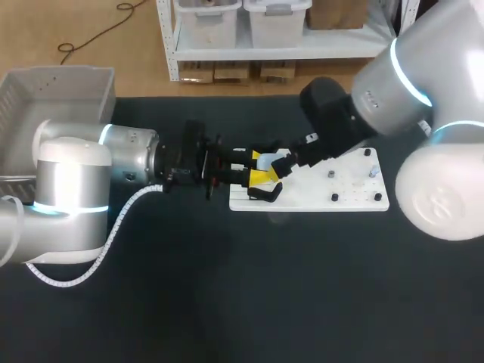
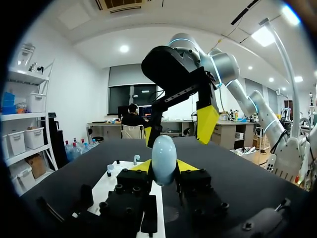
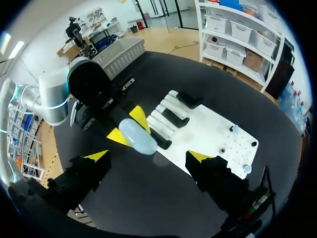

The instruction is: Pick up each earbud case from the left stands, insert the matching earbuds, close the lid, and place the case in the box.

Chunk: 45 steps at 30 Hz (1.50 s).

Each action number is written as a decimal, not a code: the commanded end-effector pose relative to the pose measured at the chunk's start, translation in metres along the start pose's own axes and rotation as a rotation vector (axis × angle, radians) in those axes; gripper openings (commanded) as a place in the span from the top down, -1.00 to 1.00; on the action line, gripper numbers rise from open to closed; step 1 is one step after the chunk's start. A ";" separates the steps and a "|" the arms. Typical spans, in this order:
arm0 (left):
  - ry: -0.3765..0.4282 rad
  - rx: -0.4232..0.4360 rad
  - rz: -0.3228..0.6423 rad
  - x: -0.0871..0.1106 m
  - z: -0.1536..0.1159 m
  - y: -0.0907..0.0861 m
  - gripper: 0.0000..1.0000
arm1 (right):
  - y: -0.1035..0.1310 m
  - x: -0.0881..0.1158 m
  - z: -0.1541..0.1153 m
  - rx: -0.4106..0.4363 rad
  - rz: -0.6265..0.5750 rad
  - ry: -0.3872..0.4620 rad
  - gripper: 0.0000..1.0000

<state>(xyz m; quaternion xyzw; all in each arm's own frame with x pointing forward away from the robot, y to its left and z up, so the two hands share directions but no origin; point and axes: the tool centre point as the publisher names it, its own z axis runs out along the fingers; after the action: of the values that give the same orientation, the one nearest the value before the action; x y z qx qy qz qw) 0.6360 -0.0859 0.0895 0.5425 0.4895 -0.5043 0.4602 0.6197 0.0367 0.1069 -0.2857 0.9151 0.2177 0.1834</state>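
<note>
My left arm (image 1: 91, 170) reaches in level, its jaws clenched on the pale blue earbud case (image 2: 163, 157) over the left end of the white stand board (image 1: 352, 193). My right arm (image 1: 393, 83) hangs just above, jaws released. A grey box (image 1: 53, 87) sits at the far left corner of the black desk (image 1: 227, 302).

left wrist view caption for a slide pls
Left gripper shut on a pale blue egg-shaped earbud case, right gripper open just beyond it.

My head camera looks down over the table (image 1: 227, 302) from above. Both wrist cameras, close in, share the case (image 2: 163, 159) and white board (image 2: 116, 184).
</note>
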 end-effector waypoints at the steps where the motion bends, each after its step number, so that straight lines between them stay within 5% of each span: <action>1: -0.002 -0.004 0.002 0.001 0.000 -0.001 1.00 | -0.003 -0.002 0.003 -0.003 0.003 0.008 -1.00; 45: -0.002 -0.004 0.002 0.001 0.000 -0.001 1.00 | -0.027 -0.020 -0.002 0.044 0.046 -0.042 -1.00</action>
<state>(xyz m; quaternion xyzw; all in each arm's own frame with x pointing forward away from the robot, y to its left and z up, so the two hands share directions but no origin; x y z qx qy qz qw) 0.6359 -0.0859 0.0895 0.5424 0.4894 -0.5044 0.4603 0.6515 0.0253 0.1090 -0.2586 0.9211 0.2126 0.1987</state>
